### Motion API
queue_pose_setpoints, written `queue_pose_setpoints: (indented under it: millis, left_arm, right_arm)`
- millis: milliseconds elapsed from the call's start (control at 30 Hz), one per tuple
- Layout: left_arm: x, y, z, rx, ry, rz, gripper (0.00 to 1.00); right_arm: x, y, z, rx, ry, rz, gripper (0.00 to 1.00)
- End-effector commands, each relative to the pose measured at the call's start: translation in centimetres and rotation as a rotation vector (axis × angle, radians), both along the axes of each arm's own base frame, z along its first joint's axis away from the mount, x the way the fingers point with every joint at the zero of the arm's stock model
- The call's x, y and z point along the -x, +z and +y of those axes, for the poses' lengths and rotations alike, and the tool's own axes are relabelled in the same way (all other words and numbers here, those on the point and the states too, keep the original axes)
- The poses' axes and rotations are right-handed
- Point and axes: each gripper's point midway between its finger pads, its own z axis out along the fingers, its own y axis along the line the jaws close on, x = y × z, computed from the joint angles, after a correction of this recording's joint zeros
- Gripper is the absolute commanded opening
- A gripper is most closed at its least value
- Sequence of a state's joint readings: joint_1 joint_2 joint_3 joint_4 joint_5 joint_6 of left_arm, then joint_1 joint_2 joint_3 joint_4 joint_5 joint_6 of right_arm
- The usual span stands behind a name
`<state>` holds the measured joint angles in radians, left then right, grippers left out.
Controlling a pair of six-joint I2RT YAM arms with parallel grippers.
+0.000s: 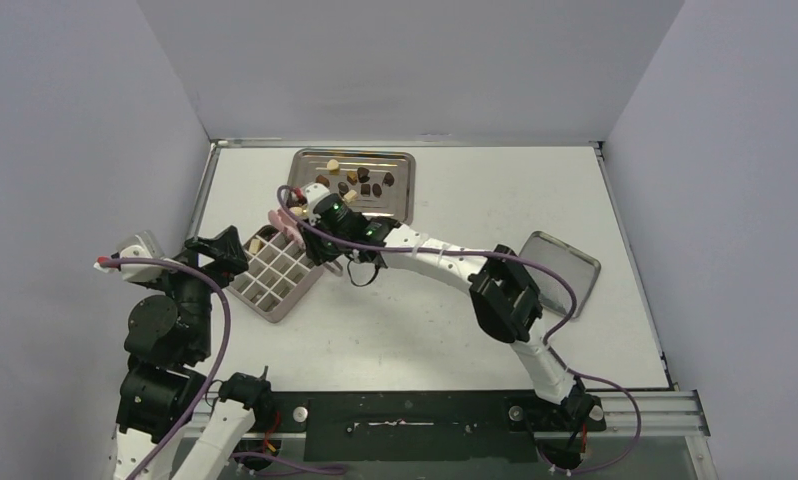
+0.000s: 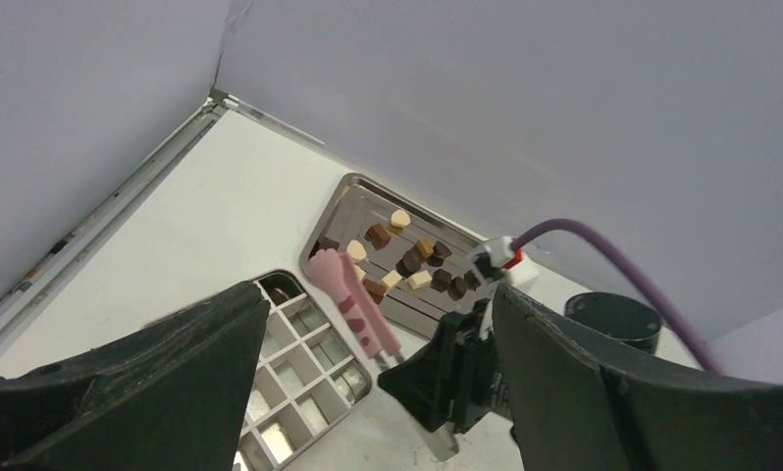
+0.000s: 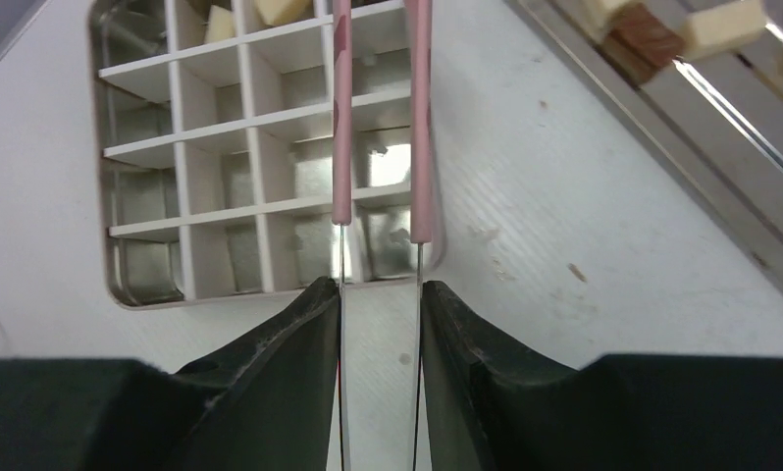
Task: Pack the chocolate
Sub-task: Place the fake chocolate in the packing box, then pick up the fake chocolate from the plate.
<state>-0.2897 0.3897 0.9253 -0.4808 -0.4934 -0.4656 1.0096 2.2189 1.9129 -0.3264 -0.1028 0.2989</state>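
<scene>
The chocolate (image 1: 360, 180) (image 2: 412, 263) is bite-sized chunks in dark brown, mid brown and cream-white. Most lie scattered in a shallow rectangular metal tray (image 1: 400, 205) at the far side of the white counter (image 1: 455, 330). The pieces are too stubby to show a long axis, and they share no common heading. At least two cream pieces sit in the far row of a square metal box with a grid of compartments (image 1: 275, 280) (image 3: 221, 186), which lies just in front and to the left of the tray. A flat metal lid (image 1: 558, 272) rests well apart on the right.

The right arm stretches from its base leftward across the counter, elbow bent, wrist low over the box's far right edge. The right tool (image 1: 313, 238) (image 3: 380, 294) is clenched on pink tongs with thin metal legs (image 1: 283, 222) (image 3: 341, 118), one finger pressing each leg. The tongs point straight away from it over the box, and their legs run parallel with a narrow gap. I cannot tell whether their tips grip a piece.

The left arm is folded upright at the left. The left tool (image 1: 220, 252) is spread wide and holds nothing, just beside the box's left edge.
</scene>
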Motion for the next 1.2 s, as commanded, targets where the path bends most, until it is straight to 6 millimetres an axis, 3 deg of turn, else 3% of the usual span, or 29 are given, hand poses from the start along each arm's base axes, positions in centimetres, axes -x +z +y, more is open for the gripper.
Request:
queue_pose_setpoints:
  millis: [0,300,500,833,1167]
  left_arm:
    - [-0.4,-0.2,-0.1,-0.019,0.002,-0.011,0.82]
    - [-2.1,-4.2,-0.7,-0.062,-0.01,0.054,0.82]
    - [-1.9,-4.3,-0.8,-0.093,-0.019,0.056,0.82]
    - [-2.0,-4.8,-0.8,-0.101,-0.024,0.06,0.82]
    - [-1.8,-4.9,-0.7,-0.108,-0.018,0.063,0.82]
  right_arm:
    - [-3.3,6.7,-4.0,-0.071,-0.09,-0.107,0.33]
    - [-8.8,4.8,-12.5,0.078,-0.252,-0.123,0.32]
    - [-11.6,3.5,-15.4,0.135,-0.284,-0.117,0.34]
    - [-12.8,0.5,-15.2,0.197,-0.205,-0.075,0.37]
    - [-13.5,-0.9,-14.9,0.218,-0.187,-0.061,0.38]
